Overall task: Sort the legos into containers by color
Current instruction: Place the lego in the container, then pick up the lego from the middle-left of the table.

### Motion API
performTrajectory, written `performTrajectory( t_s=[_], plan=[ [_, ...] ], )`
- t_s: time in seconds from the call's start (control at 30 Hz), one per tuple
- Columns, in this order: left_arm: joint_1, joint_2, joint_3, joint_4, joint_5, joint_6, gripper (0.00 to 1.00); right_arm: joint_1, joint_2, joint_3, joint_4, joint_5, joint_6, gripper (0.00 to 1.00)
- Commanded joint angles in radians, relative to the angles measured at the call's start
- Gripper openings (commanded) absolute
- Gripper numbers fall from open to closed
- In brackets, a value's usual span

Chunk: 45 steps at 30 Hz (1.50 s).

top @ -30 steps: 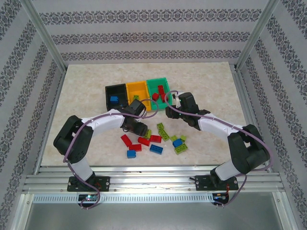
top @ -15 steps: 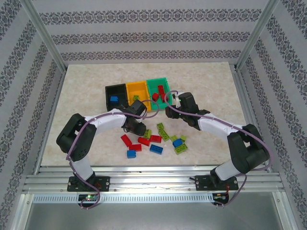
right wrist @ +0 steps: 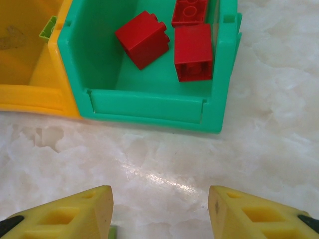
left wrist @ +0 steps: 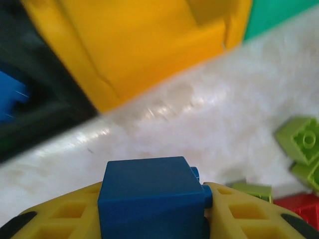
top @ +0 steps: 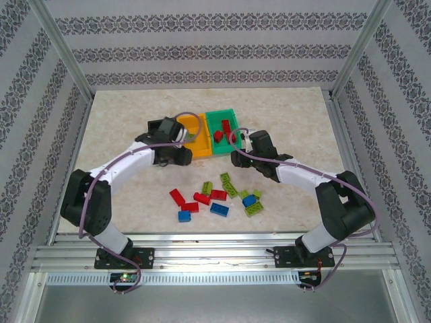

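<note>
My left gripper (left wrist: 154,196) is shut on a blue lego (left wrist: 149,194), held low over the table just in front of the containers. Past it stand the orange-yellow bin (left wrist: 149,45), the black bin (left wrist: 40,112) with a blue brick (left wrist: 10,97) inside, and a corner of the green bin (left wrist: 279,15). From above, the left gripper (top: 180,155) is at the front of the orange-yellow bin (top: 196,128), and the left arm covers most of the black bin. My right gripper (right wrist: 159,209) is open and empty in front of the green bin (right wrist: 149,107), which holds three red bricks (right wrist: 142,39).
Loose legos lie in the middle of the table: red (top: 202,198), blue (top: 219,208) and lime green (top: 229,185) ones. A lime brick (right wrist: 48,27) rests in the orange-yellow bin. Metal rails run along the near edge, and patterned walls close in the sides.
The left gripper closed on the blue lego among the loose bricks, then lifted and swung back-left toward the black and orange-yellow bins. The right arm stayed put.
</note>
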Motion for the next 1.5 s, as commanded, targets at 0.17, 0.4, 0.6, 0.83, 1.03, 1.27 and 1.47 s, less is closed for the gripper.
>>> performTrajectory(
  t_s=[0.17,0.4,0.6,0.83,1.03,1.27,1.47],
  plan=[
    [0.183,0.05,0.13,0.025,-0.001,0.005,0.41,-0.004,0.016,-0.003,0.023,-0.019,0.005,0.54],
    [0.239,0.185,0.265,-0.015,-0.008,-0.01,0.58,-0.005,0.016,-0.007,0.033,-0.039,0.015,0.54],
    [0.238,0.093,0.162,0.066,0.055,-0.036,0.61,-0.002,0.023,-0.011,0.054,-0.066,0.034,0.54],
    [0.177,-0.045,0.03,0.113,0.125,-0.034,0.61,0.006,0.038,-0.002,0.059,-0.086,0.049,0.54],
    [0.06,-0.084,-0.04,0.081,0.134,0.01,0.61,0.006,0.027,-0.007,0.062,-0.088,0.055,0.54],
    [-0.092,-0.084,-0.117,0.132,0.184,0.067,0.62,0.006,0.022,-0.011,0.061,-0.083,0.055,0.54],
    [-0.181,0.001,-0.145,0.158,0.236,0.086,0.63,0.005,-0.012,-0.035,0.078,-0.057,0.052,0.54]
  ],
)
